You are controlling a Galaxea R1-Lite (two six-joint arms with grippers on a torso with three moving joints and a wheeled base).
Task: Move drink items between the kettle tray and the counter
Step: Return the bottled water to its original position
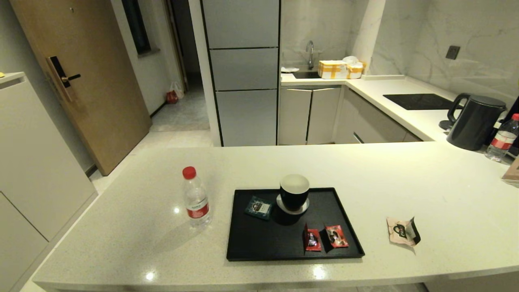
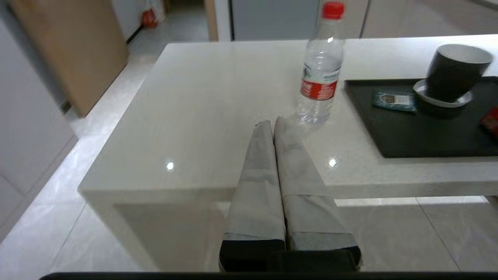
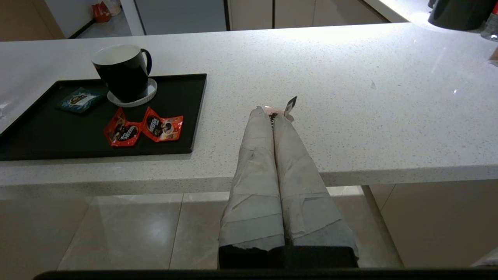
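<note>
The clear water bottle [image 1: 196, 198] with red cap and red label stands upright on the counter [image 1: 365, 174], just left of the kettle tray [image 1: 263, 239]. The pale beige sachet [image 1: 402, 231] lies on the counter to the right of the tray. Neither arm shows in the head view. My left gripper [image 2: 273, 122] is shut and empty, held out in front of the counter's near edge and short of the bottle [image 2: 321, 74]. My right gripper [image 3: 271, 112] is also shut and empty. Its tips hide most of the sachet [image 3: 290, 105] lying beyond them.
On the tray stand a black cup on a white coaster [image 1: 294, 192], a teal sachet [image 1: 258, 207] and two red sachets [image 1: 312, 239]. A black kettle [image 1: 474, 121], a second bottle [image 1: 502, 138] and a black hob [image 1: 417, 101] are at the far right.
</note>
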